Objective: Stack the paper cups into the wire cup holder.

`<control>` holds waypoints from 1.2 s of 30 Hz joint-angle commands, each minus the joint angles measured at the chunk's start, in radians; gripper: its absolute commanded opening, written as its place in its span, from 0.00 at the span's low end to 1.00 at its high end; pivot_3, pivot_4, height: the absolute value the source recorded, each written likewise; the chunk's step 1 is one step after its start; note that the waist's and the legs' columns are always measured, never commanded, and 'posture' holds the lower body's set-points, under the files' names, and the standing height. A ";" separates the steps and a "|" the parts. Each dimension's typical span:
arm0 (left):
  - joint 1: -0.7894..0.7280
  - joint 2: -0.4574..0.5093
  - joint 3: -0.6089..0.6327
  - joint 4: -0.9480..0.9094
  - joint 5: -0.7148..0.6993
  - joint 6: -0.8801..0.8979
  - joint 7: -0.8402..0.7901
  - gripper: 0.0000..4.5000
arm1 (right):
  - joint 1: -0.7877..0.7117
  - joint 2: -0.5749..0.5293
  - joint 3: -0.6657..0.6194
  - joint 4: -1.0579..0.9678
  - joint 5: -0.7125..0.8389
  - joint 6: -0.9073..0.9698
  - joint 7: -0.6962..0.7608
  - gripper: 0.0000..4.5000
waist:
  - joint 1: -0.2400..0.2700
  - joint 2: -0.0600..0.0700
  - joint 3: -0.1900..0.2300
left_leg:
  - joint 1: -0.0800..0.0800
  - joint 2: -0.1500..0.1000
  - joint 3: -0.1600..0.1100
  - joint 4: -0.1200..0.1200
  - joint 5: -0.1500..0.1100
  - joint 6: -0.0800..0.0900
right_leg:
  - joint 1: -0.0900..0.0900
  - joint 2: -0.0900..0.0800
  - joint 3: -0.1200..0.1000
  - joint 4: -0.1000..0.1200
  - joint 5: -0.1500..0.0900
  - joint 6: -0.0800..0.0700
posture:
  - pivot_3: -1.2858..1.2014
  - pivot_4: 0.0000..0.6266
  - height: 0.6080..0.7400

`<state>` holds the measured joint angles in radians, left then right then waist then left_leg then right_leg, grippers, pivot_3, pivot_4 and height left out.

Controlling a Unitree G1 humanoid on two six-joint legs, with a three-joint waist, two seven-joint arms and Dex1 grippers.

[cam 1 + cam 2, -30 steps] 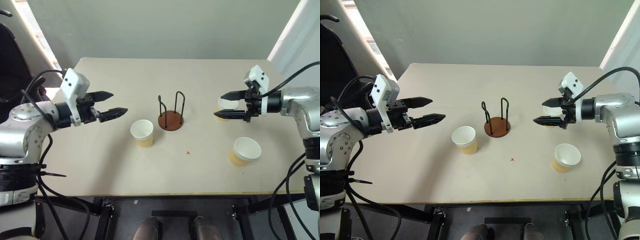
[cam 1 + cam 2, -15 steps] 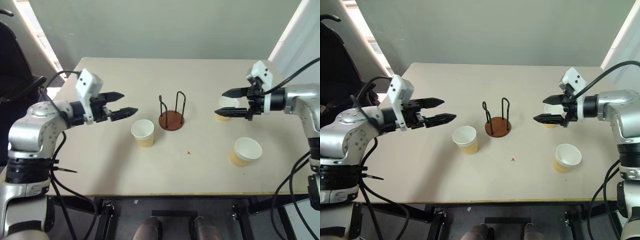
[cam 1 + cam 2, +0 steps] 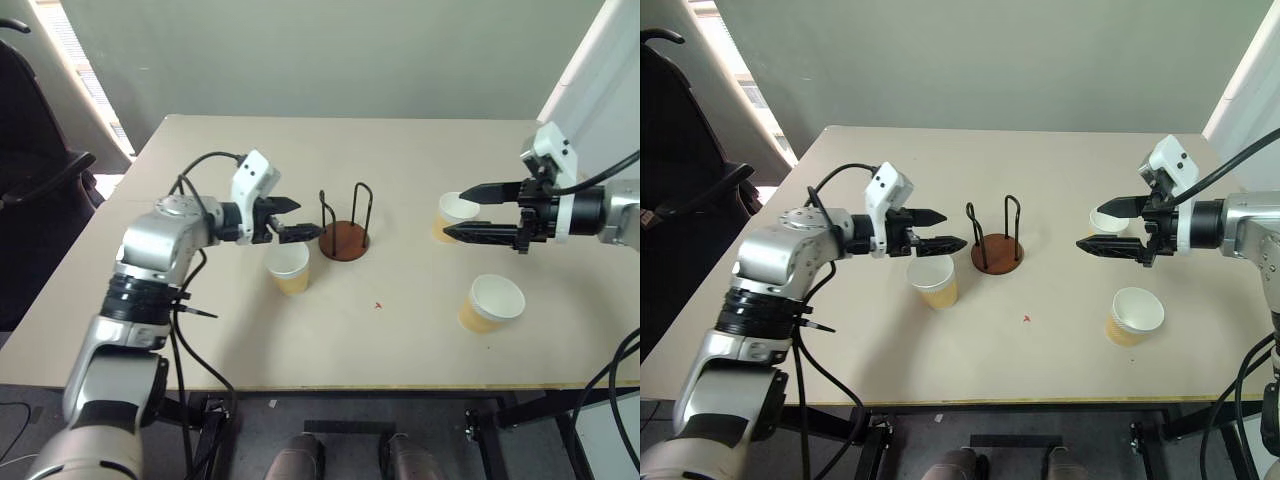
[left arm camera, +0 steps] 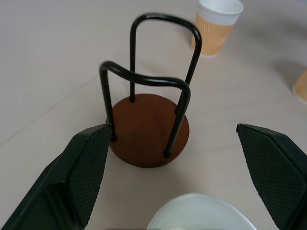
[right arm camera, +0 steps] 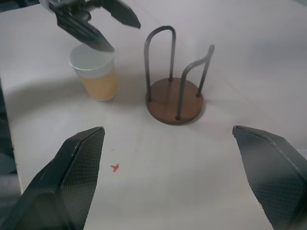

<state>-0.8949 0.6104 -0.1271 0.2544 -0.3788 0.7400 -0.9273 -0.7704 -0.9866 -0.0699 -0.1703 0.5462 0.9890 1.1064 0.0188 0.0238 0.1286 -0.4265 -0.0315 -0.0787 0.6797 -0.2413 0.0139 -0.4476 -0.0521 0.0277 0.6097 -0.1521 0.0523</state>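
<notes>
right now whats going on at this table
A two-armed robot is set to stack paper cups into the wire cup holder, which stands empty mid-table. The left gripper hangs open just above the cup beside the holder, not gripping it. The right gripper is open and empty near the far right cup. A third cup sits nearer the front right edge. All three cups stand upright on the table.

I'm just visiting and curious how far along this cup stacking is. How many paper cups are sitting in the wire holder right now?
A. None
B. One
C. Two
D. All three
A. The wire cup holder has a bare brown base between its loops, and all three paper cups stand on the table: one beside the holder, one by the right gripper, one nearer the front edge.
</notes>
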 commanded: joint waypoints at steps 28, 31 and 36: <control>-0.161 -0.227 -0.019 0.301 0.207 -0.280 0.058 0.36 | 0.093 -0.076 -0.095 -0.089 0.108 -0.013 -0.049 1.00 | 0.008 -0.001 0.000 | -0.003 -0.001 0.002 0.002 0.003 0.004 | 0.000 -0.001 0.000 -0.001 0.002 0.006 | 0.52 0.24 1.00; -0.158 -0.225 -0.021 0.301 0.209 -0.319 0.023 0.10 | 0.151 -0.110 -0.097 -0.108 0.099 -0.042 -0.020 1.00 | 0.011 -0.001 0.000 | -0.003 -0.001 0.002 0.002 0.003 0.005 | 0.000 -0.001 0.000 -0.002 0.001 0.007 | 0.52 0.24 1.00; -0.150 -0.227 -0.018 0.247 0.185 -0.357 -0.051 0.00 | 0.162 -0.155 -0.095 -0.090 0.103 -0.066 0.011 1.00 | 0.012 -0.001 0.000 | -0.005 -0.002 0.003 0.002 0.003 0.005 | -0.001 -0.001 0.001 -0.002 0.001 0.008 | 0.52 0.24 1.00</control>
<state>-1.0217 0.3825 -0.1690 0.5611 -0.1716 0.4092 -0.9497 -0.5860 -1.1203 -0.1211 -0.2461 0.6439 0.9446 1.1048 0.0310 0.0233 0.1290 -0.4320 -0.0329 -0.0761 0.6822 -0.2383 0.0189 -0.4487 -0.0535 0.0283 0.6077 -0.1515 0.0604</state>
